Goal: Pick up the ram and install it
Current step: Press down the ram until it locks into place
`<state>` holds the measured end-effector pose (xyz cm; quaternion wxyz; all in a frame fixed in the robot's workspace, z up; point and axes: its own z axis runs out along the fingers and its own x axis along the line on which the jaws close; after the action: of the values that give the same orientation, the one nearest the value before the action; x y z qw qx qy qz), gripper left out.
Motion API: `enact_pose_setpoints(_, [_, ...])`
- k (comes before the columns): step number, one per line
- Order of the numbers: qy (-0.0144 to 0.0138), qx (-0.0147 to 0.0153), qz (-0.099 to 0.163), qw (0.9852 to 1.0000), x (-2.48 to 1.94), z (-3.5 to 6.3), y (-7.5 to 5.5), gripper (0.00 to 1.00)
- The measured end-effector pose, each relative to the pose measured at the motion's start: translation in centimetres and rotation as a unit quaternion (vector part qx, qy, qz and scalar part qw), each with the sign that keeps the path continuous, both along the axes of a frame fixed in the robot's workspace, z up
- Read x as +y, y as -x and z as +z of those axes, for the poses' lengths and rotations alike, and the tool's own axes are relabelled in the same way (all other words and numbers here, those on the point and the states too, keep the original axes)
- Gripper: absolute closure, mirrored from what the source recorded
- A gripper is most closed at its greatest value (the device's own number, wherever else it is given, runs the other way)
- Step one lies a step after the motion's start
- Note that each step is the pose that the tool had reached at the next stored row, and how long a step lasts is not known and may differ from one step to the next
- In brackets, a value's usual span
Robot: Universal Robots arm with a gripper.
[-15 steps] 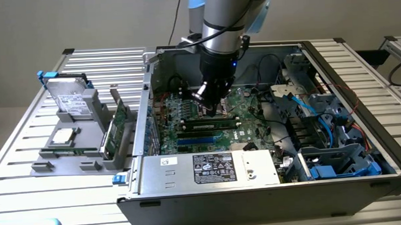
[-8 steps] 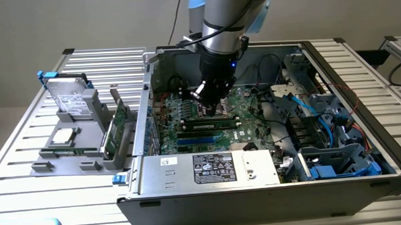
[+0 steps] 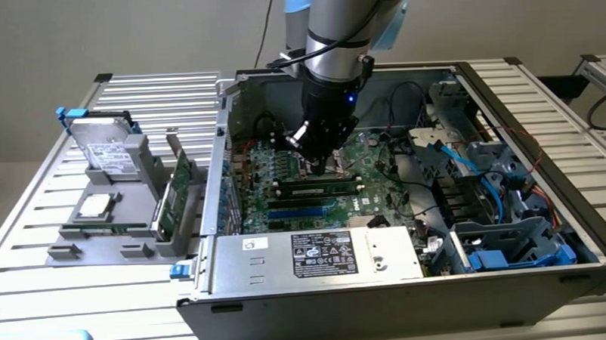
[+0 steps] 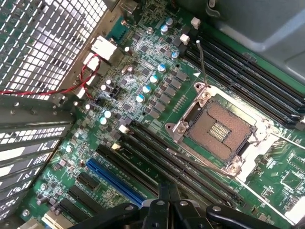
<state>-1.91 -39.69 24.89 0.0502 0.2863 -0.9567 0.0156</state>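
Ram (image 3: pixel 318 191) lies seated in a slot on the green board (image 3: pixel 283 171) inside the open computer case (image 3: pixel 408 287). Directly above it hangs the claw (image 3: pixel 321 163), fingers pinched together and holding nothing.

end effector (image 4: pixel 164 202): cut off by the wrist view's edge, but my fingers are closed
arm (image 3: pixel 343 32): upper part runs out of the exterior view
motherboard (image 3: pixel 282 167): partly hidden behind my arm
power supply label (image 3: pixel 323 254): print too small to read
table (image 3: pixel 18 248): edges cropped
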Motion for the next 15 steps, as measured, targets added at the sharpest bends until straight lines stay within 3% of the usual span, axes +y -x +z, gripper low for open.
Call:
enact_pose_setpoints(5, [0.0012, -0.0062, -0.02, 0.9998, 0.0, 0.0, 0.0, 0.89])
enact_pose_setpoints(15, [0.0043, -0.0214, -0.058, 0.9981, 0.0, 0.0, 0.0, 0.89])
